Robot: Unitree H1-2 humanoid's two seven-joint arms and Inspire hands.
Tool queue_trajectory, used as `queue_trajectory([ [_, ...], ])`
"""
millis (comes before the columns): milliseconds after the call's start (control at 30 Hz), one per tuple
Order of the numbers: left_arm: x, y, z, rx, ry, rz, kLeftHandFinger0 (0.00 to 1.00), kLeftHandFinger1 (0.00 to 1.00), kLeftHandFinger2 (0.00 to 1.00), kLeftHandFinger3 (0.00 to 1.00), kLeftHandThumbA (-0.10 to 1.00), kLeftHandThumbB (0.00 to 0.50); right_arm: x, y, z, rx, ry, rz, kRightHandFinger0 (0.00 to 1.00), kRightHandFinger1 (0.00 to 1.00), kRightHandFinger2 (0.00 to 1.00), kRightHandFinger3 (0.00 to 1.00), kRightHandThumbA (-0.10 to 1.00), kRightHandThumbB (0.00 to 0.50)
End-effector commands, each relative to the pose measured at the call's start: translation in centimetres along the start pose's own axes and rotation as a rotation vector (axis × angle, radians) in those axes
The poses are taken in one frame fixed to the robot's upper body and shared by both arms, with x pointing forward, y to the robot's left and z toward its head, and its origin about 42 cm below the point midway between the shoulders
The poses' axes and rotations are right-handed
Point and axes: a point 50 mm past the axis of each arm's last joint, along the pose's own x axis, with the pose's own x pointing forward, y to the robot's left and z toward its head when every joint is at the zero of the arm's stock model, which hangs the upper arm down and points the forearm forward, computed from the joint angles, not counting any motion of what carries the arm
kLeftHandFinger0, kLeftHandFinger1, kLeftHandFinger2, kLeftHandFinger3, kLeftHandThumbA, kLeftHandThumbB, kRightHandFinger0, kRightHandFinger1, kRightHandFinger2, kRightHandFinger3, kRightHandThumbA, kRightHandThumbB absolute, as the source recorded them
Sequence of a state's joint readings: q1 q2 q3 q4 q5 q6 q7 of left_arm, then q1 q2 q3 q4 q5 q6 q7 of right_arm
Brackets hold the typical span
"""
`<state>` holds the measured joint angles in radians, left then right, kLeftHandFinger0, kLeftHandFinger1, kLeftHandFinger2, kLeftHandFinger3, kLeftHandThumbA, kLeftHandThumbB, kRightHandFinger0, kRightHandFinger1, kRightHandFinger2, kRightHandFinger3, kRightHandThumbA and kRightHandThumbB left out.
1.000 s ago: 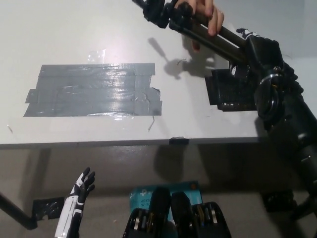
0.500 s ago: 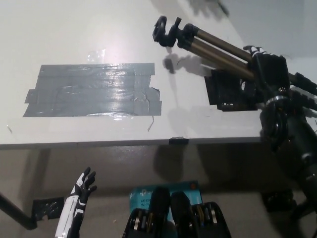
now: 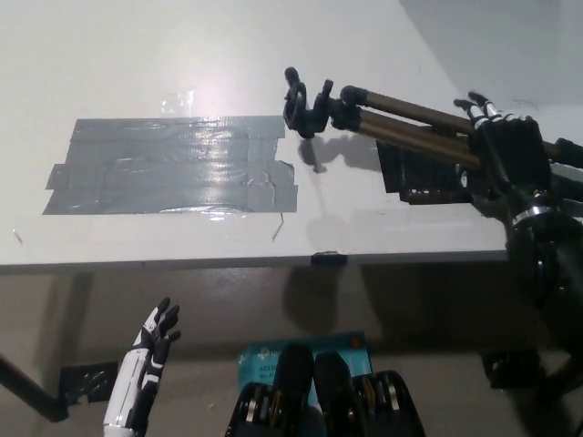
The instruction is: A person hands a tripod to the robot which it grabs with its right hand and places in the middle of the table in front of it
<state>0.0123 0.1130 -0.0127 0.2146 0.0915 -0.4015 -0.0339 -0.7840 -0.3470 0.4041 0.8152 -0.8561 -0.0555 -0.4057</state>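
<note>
the right hand (image 3: 506, 153), black, is closed around the folded legs of the tripod (image 3: 401, 135), gripping them near their far end at the right side of the tabletop (image 3: 137, 64). from that grip the tripod reaches leftward across the picture, nearly level and slightly tilted, its bronze-coloured legs bunched together and its black head (image 3: 305, 102) pointing toward the middle of the tabletop. the head casts a small shadow (image 3: 314, 157) on the surface just below it, so it seems to hang a little above the tabletop and not to lie on it; i cannot tell whether any part touches.

the head is just beyond the upper right corner of a broad patch of grey tape (image 3: 173, 164) stuck on the tabletop. under the legs, near the right hand, lies a dark rectangular patch (image 3: 421, 173), partly covered by them.

the left hand (image 3: 157, 333), white, hangs at the lower left, below the front edge of the tabletop, fingers spread and holding nothing, well apart from the tripod.
</note>
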Motion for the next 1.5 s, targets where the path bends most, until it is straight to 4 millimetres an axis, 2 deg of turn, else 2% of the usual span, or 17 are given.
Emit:
queue_trajectory([
  [0, 0.7, 0.3, 0.5, 0.038, -0.045, -0.032, 0.96, 1.0, 1.0, 1.0, 0.97, 0.298, 1.9, -5.4, 0.4, 0.195, -0.029, 0.337, 1.0, 1.0, 1.0, 1.0, 0.6, 0.5],
  [167, 1.1, 0.3, 0.6, 0.038, -0.052, -0.032, 0.96, 1.0, 1.0, 1.0, 0.97, 0.299, 2.1, -6.9, 0.4, 0.225, -0.037, 0.445, 1.0, 1.0, 1.0, 1.0, 0.68, 0.5],
  [400, 1.1, 0.2, 0.7, 0.04, -0.052, -0.033, 0.96, 1.0, 1.0, 1.0, 0.96, 0.299, 2.4, -8.3, -0.5, 0.316, -0.03, 0.603, 1.0, 1.0, 1.0, 1.0, 0.69, 0.5],
  [467, 1.3, 0.3, 0.8, 0.036, -0.056, -0.032, 0.96, 1.0, 1.0, 1.0, 0.96, 0.302, 2.8, -10.0, -0.3, 0.359, -0.059, 0.648, 1.0, 1.0, 1.0, 1.0, 0.75, 0.5],
  [567, 1.7, 0.3, 0.9, 0.037, -0.066, -0.031, 0.95, 1.0, 1.0, 1.0, 0.96, 0.299, 3.1, -14.0, 0.0, 0.438, -0.13, 0.658, 1.0, 1.0, 1.0, 1.0, 0.75, 0.5],
  [600, 1.8, 0.3, 0.9, 0.041, -0.069, -0.03, 0.95, 1.0, 1.0, 1.0, 0.96, 0.298, 3.0, -15.9, 0.1, 0.511, -0.171, 0.662, 1.0, 1.0, 1.0, 1.0, 0.71, 0.5],
  [633, 1.8, 0.3, 0.9, 0.038, -0.069, -0.03, 0.95, 1.0, 1.0, 1.0, 0.96, 0.3, 2.8, -17.9, 0.0, 0.645, -0.246, 0.664, 1.0, 1.0, 1.0, 1.0, 0.61, 0.5],
  [700, 1.9, 0.3, 0.9, 0.039, -0.067, -0.032, 0.95, 1.0, 1.0, 1.0, 0.96, 0.303, 2.8, -21.2, -0.4, 0.908, -0.372, 0.677, 1.0, 1.0, 1.0, 1.0, 0.59, 0.5],
  [733, 1.9, 0.3, 0.9, 0.036, -0.068, -0.032, 0.95, 1.0, 1.0, 1.0, 0.96, 0.301, 2.8, -22.4, -0.5, 0.96, -0.429, 0.664, 1.0, 1.0, 1.0, 1.0, 0.68, 0.5],
  [767, 2.0, 0.3, 1.0, 0.034, -0.069, -0.031, 0.95, 1.0, 1.0, 1.0, 0.96, 0.3, 2.7, -23.4, -0.5, 0.992, -0.47, 0.646, 1.0, 1.0, 1.0, 1.0, 0.72, 0.5],
  [833, 2.0, 0.3, 1.1, 0.032, -0.072, -0.028, 0.95, 1.0, 1.0, 1.0, 0.95, 0.295, 2.5, -25.5, -0.6, 1.076, -0.558, 0.576, 1.0, 1.0, 1.0, 1.0, 0.73, 0.5],
  [900, 2.1, 0.3, 1.1, 0.035, -0.073, -0.028, 0.95, 1.0, 1.0, 1.0, 0.95, 0.292, 1.1, -28.8, -0.2, 1.125, -0.643, 0.407, 1.0, 1.0, 1.0, 1.0, 0.99, 0.5],
  [967, 2.3, 0.4, 1.0, 0.032, -0.074, -0.029, 0.95, 1.0, 1.0, 1.0, 0.95, 0.29, -1.6, -32.9, 0.7, 1.137, -0.712, 0.212, 1.0, 1.0, 1.0, 1.0, 1.0, 0.5],
  [1100, 2.3, 0.6, 1.0, 0.029, -0.075, -0.03, 0.96, 1.0, 1.0, 1.0, 0.94, 0.286, -5.3, -36.2, 2.0, 1.09, -0.751, 0.016, 1.0, 1.0, 1.0, 1.0, 1.0, 0.497],
  [1200, 2.2, 0.4, 0.9, 0.027, -0.073, -0.028, 0.95, 1.0, 1.0, 1.0, 0.94, 0.282, -8.5, -37.2, 3.2, 0.958, -0.761, -0.213, 1.0, 1.0, 1.0, 1.0, 1.0, 0.488],
  [1300, 2.2, 0.4, 0.9, 0.025, -0.071, -0.026, 0.95, 1.0, 1.0, 1.0, 0.94, 0.28, -10.4, -37.2, 4.0, 0.895, -0.76, -0.319, 1.0, 1.0, 1.0, 1.0, 1.0, 0.492],
  [1467, 1.8, 0.3, 0.6, 0.032, -0.063, -0.03, 0.94, 1.0, 1.0, 1.0, 0.95, 0.282, -12.0, -35.9, 4.1, 0.878, -0.766, -0.367, 1.0, 1.0, 1.0, 1.0, 1.0, 0.473],
])
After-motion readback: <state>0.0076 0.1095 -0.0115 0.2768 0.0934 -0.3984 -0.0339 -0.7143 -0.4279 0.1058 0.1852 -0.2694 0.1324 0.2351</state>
